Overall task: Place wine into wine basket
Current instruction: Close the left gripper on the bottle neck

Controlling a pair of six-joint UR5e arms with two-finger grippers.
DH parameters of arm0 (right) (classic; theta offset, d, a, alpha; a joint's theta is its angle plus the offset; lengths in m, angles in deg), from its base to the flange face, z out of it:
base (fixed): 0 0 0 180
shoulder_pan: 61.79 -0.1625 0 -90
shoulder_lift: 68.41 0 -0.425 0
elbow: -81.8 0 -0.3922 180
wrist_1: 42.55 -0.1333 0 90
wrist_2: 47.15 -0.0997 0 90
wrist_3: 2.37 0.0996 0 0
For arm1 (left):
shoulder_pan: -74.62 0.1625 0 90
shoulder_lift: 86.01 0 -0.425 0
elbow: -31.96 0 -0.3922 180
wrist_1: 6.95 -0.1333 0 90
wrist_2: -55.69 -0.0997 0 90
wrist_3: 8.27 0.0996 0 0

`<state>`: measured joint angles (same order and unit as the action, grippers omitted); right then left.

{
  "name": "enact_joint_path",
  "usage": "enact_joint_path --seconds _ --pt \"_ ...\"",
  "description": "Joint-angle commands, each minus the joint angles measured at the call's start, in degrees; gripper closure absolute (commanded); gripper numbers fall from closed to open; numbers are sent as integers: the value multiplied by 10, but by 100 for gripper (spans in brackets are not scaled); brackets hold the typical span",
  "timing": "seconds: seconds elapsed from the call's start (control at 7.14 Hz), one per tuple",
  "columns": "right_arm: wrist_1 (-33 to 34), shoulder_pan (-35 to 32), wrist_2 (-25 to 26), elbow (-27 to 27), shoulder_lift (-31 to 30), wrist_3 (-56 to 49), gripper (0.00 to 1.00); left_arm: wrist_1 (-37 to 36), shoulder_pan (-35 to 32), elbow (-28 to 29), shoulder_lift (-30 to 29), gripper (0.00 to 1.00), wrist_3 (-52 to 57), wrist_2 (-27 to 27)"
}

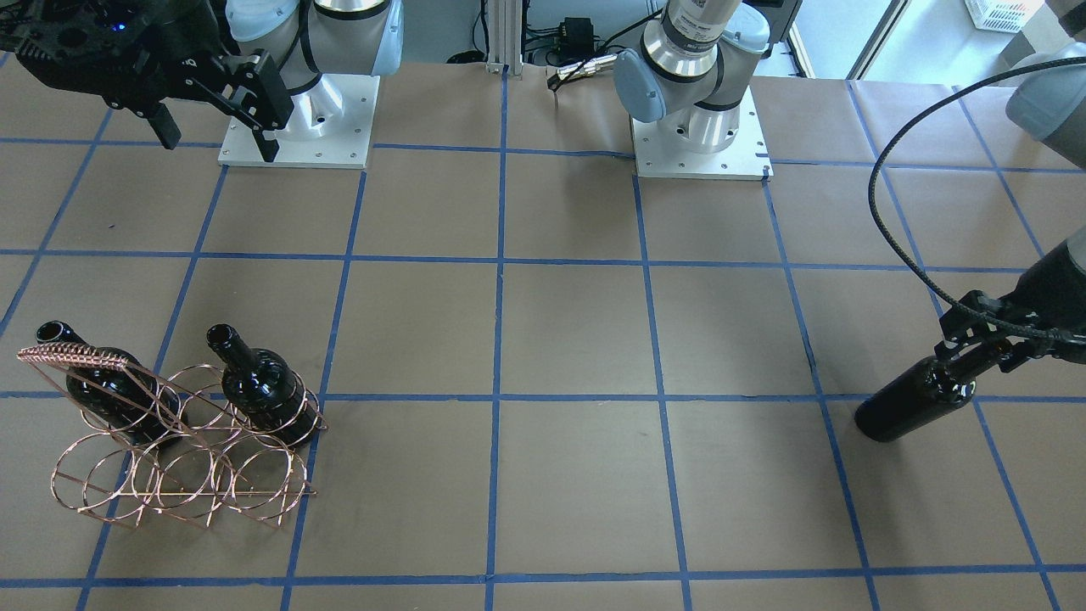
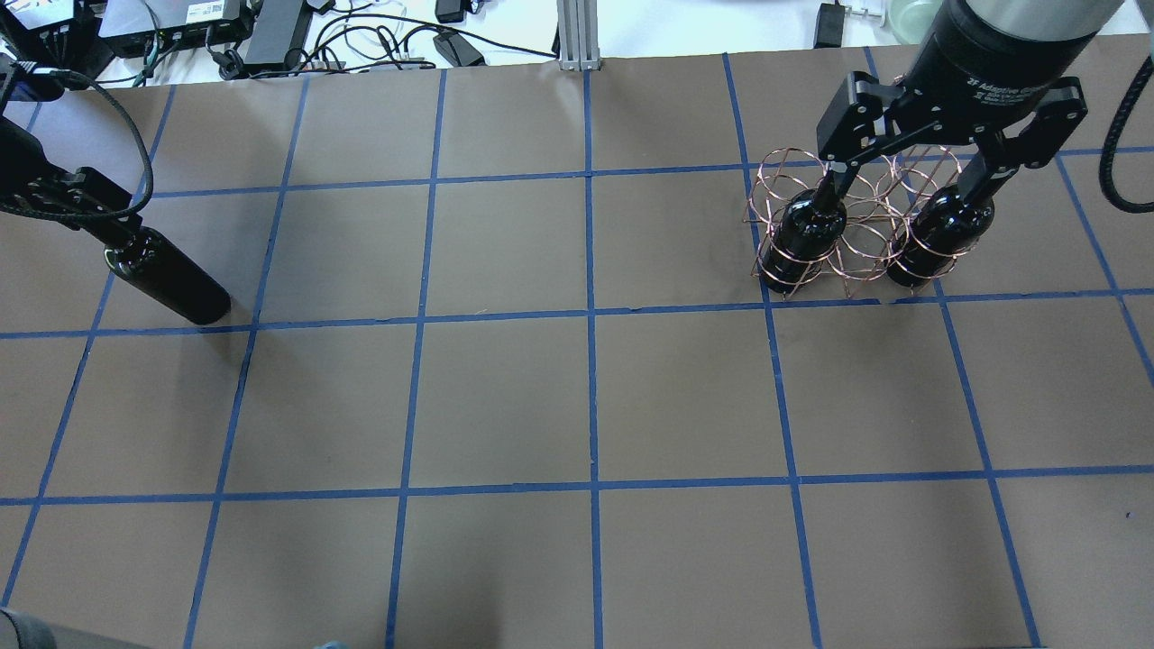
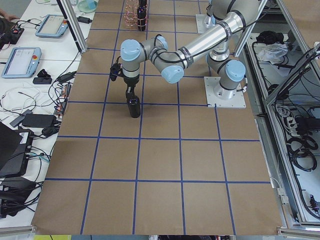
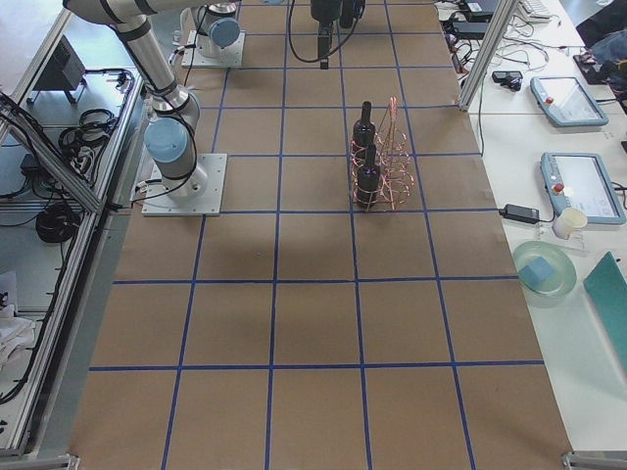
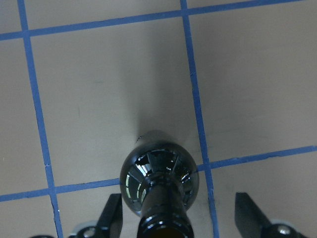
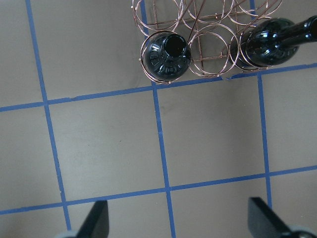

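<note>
A glossy black wine bottle (image 2: 171, 279) stands upright on the table at my far left; it also shows in the front view (image 1: 912, 403). My left gripper (image 2: 113, 239) is down around its neck. In the left wrist view the fingers (image 5: 111, 218) stand apart on both sides of the neck (image 5: 166, 218) without touching it, so it is open. The copper wire wine basket (image 2: 856, 225) stands at the far right and holds two more black bottles (image 2: 802, 239) (image 2: 938, 230) upright in its rings. My right gripper (image 2: 906, 185) hangs high over bare table beside the basket, wide open and empty.
The table is brown paper with a blue tape grid (image 2: 590, 315). The two arm bases (image 1: 704, 144) (image 1: 301, 127) stand on plates at the robot's edge. Cables and devices (image 2: 270, 27) lie beyond the far edge. A black cable (image 1: 899, 221) loops by the left arm.
</note>
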<state>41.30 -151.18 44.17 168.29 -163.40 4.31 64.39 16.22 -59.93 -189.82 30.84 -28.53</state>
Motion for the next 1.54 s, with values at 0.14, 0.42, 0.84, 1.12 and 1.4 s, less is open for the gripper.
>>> enact_joint_path --seconds 0.14,0.42,0.84,1.12,1.4 --pt "-1 0 0 0 0 1 0 -1 0 3 -8 25 0 -28" --pt "-1 0 -4 2 0 2 0 -1 -2 4 -8 27 -12 -28" --pt "-1 0 -4 6 -1 2 0 -5 -9 11 -9 31 -22 -27" --pt "-1 0 -4 6 -1 2 0 -4 -9 12 -10 33 -21 -26" --pt "0 0 -5 6 -1 2 0 -3 -9 13 -12 37 -23 -27"
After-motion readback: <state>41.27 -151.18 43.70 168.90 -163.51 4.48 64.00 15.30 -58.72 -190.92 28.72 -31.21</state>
